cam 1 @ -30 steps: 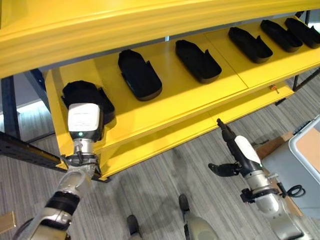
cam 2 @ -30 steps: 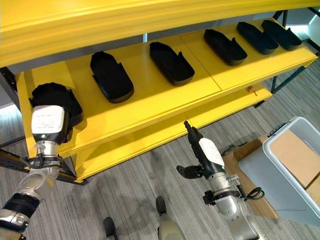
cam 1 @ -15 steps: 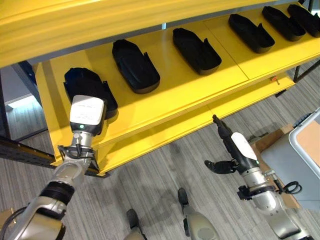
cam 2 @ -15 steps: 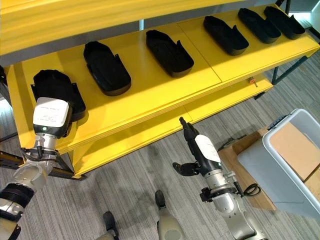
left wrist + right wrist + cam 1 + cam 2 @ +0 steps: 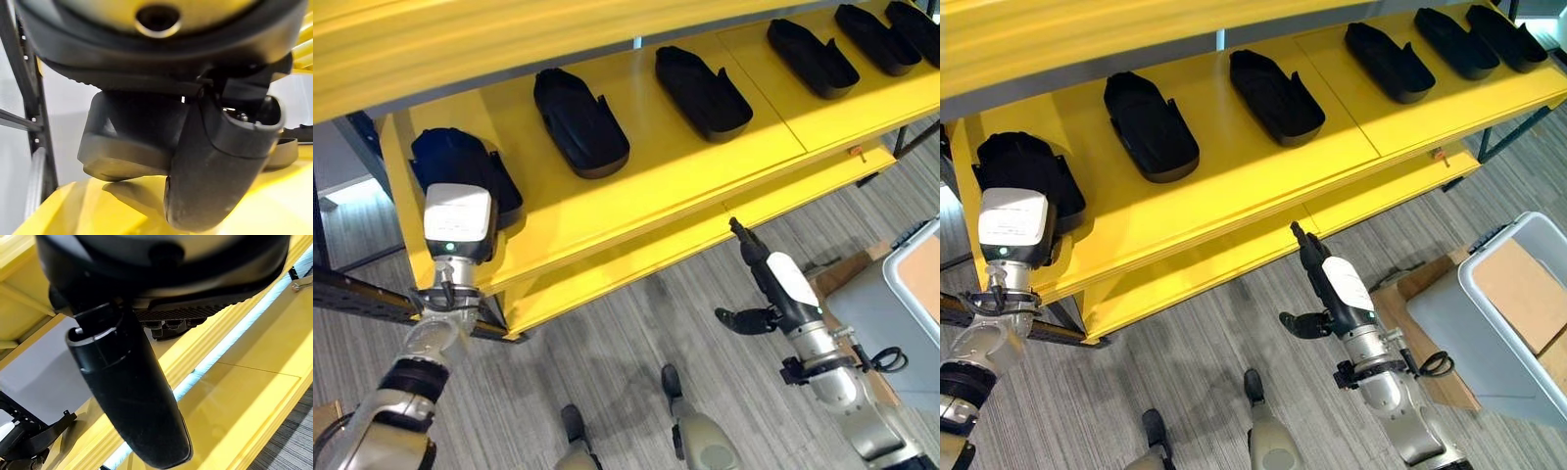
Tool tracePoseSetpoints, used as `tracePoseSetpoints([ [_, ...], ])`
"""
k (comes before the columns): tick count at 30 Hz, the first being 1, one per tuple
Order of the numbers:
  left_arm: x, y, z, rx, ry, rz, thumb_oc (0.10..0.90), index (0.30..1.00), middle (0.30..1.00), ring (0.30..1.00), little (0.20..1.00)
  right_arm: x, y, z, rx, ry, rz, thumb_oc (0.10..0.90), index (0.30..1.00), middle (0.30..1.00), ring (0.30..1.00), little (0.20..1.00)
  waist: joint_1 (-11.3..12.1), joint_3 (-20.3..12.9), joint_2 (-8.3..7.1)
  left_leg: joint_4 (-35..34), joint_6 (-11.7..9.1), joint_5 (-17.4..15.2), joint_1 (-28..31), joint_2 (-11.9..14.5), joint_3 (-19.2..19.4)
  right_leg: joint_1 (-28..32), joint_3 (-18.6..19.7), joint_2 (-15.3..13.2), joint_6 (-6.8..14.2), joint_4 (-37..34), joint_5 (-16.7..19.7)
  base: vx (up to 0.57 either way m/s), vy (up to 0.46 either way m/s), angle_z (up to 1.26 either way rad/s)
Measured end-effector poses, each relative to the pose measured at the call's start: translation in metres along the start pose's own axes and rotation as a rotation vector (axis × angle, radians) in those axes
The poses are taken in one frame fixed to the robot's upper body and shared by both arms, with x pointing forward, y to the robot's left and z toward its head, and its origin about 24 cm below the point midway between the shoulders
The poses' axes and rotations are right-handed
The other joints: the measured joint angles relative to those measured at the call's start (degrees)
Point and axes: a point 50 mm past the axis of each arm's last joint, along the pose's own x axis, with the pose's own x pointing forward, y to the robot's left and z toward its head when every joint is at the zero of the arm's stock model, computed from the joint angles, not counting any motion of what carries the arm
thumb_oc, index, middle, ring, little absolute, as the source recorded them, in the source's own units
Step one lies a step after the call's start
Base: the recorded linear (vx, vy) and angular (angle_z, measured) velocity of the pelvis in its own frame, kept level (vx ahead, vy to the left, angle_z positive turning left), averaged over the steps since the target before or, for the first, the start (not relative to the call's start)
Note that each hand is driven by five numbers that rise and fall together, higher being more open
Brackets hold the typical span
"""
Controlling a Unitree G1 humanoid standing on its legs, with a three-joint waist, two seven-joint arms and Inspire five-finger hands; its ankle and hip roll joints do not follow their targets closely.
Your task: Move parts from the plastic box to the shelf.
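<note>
Several black moulded parts lie in a row on the yellow shelf [image 5: 656,166], among them one [image 5: 579,122] left of centre and one [image 5: 703,93] in the middle. The leftmost part [image 5: 460,162] is at the shelf's left end. My left hand [image 5: 458,196] is right against it, with the wrist block covering the part's near end. In the left wrist view the thumb [image 5: 220,161] stands in front of that part [image 5: 127,142], which my left hand holds just above the shelf. My right hand [image 5: 1327,279] hangs open and holds nothing, below the shelf's front edge.
A pale grey plastic box [image 5: 1466,286] with brown cardboard in it stands on the floor at the right. A lower yellow shelf board [image 5: 607,279] juts out under the upper one. A dark rack beam [image 5: 362,294] runs at the left.
The whole picture has shifted a little, so the camera moved. My left hand stays at the leftmost part. My right hand has hardly moved.
</note>
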Motion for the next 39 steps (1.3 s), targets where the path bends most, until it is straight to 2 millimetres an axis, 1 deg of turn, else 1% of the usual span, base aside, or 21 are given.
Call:
tracePoseSetpoints([
  [3, -0.003, -0.002, 0.000, 0.001, 0.000, -0.008, 0.400, 0.300, 0.300, 0.300, 0.300, 0.000, 0.000, 0.000, 0.000, -0.001, 0.000, 0.900, 1.000, 1.000, 1.000, 1.000, 0.60, 0.01, 0.02, 0.01, -0.03, 0.03, 0.17, 0.00, -0.15, 0.25, -0.11, -0.01, 0.00, 0.00, 0.00, 0.00, 0.007, 0.03],
  [10, -0.007, -0.005, -0.002, 0.006, 0.003, -0.023, 0.400, 0.300, 0.300, 0.300, 0.300, 0.001, 0.000, 0.000, 0.000, -0.003, 0.000, 0.900, 1.000, 1.000, 1.000, 1.000, 0.92, 0.05, 0.09, 0.00, -0.19, 0.27, 0.15, -0.03, -1.24, 0.90, -1.11, -0.15, 0.02, -0.02, -0.05, 0.00, 0.016, 0.06],
  [21, -0.007, -0.004, -0.002, 0.014, -0.004, -0.026, 0.400, 0.300, 0.300, 0.300, 0.300, 0.001, 0.000, 0.000, -0.001, -0.001, -0.003, 0.900, 1.000, 1.000, 1.000, 1.000, 0.85, 0.12, 0.25, 0.01, -0.18, 0.30, 0.10, -0.04, -1.24, 0.84, -1.12, -0.17, 0.02, -0.02, -0.04, 0.00, 0.000, 0.00],
  [29, -0.003, 0.001, -0.012, 0.080, -0.047, -0.036, 0.400, 0.300, 0.300, 0.300, 0.300, 0.001, -0.001, 0.000, -0.002, 0.000, -0.008, 0.900, 1.000, 1.000, 1.000, 1.000, 0.76, 0.20, 0.43, 0.02, -0.16, 0.39, -0.65, -0.10, -1.20, 0.01, -1.08, -0.21, -0.01, -0.02, 0.00, 0.00, 0.000, 0.00],
  [31, -0.001, 0.003, -0.014, 0.095, -0.053, -0.043, 0.400, 0.300, 0.300, 0.300, 0.300, 0.001, -0.001, 0.000, -0.003, -0.001, -0.011, 0.900, 1.000, 1.000, 1.000, 1.000, 0.74, 0.37, 0.70, 0.02, -0.16, 0.39, -0.65, -0.12, -1.18, 0.00, -1.07, -0.22, -0.01, -0.02, 0.00, 0.00, 0.000, 0.00],
  [32, 0.000, 0.003, -0.014, 0.098, -0.053, -0.046, 0.400, 0.300, 0.300, 0.300, 0.300, 0.002, -0.002, 0.001, -0.005, -0.005, -0.013, 0.900, 1.000, 1.000, 1.000, 1.000, 0.77, 0.65, 1.16, 0.02, -0.16, 0.39, -0.66, -0.13, -1.18, 0.00, -1.07, -0.24, -0.01, -0.02, 0.00, 0.00, 0.000, 0.00],
  [34, 0.001, 0.002, -0.014, 0.105, -0.057, -0.050, 0.400, 0.300, 0.300, 0.300, 0.300, 0.003, -0.003, 0.001, -0.008, -0.009, -0.015, 0.900, 1.000, 1.000, 1.000, 1.000, 0.75, 0.89, 1.55, 0.01, -0.17, 0.39, -0.66, -0.11, -1.16, -0.01, -1.07, -0.21, -0.01, -0.02, 0.00, 0.00, 0.000, 0.00],
  [36, 0.002, 0.002, -0.015, 0.111, -0.055, -0.054, 0.400, 0.300, 0.300, 0.300, 0.300, 0.005, -0.004, 0.002, -0.009, -0.013, -0.018, 0.900, 1.000, 1.000, 1.000, 1.000, 0.70, 0.95, 1.67, 0.01, -0.17, 0.39, -0.66, -0.10, -1.13, -0.04, -1.03, -0.20, -0.01, -0.02, 0.00, 0.00, 0.000, 0.00],
  [38, 0.004, 0.002, -0.016, 0.117, -0.049, -0.056, 0.639, 0.635, 0.635, 0.635, 0.635, 0.005, -0.004, 0.002, -0.010, -0.015, -0.022, 0.900, 1.000, 1.000, 1.000, 1.000, 0.56, 0.96, 1.67, 0.00, -0.17, 0.38, -0.77, -0.11, -1.08, -0.19, -0.99, -0.20, -0.01, -0.02, 0.00, 0.00, 0.000, 0.00],
  [39, 0.004, 0.002, -0.016, 0.118, -0.047, -0.055, 0.900, 1.000, 1.000, 1.000, 1.000, 0.005, -0.004, 0.002, -0.010, -0.015, -0.026, 0.900, 1.000, 1.000, 1.000, 1.000, 0.57, 0.96, 1.68, 0.00, -0.18, 0.38, -0.88, -0.11, -1.08, -0.31, -0.98, -0.21, -0.01, -0.02, -0.01, 0.00, 0.000, 0.00],
])
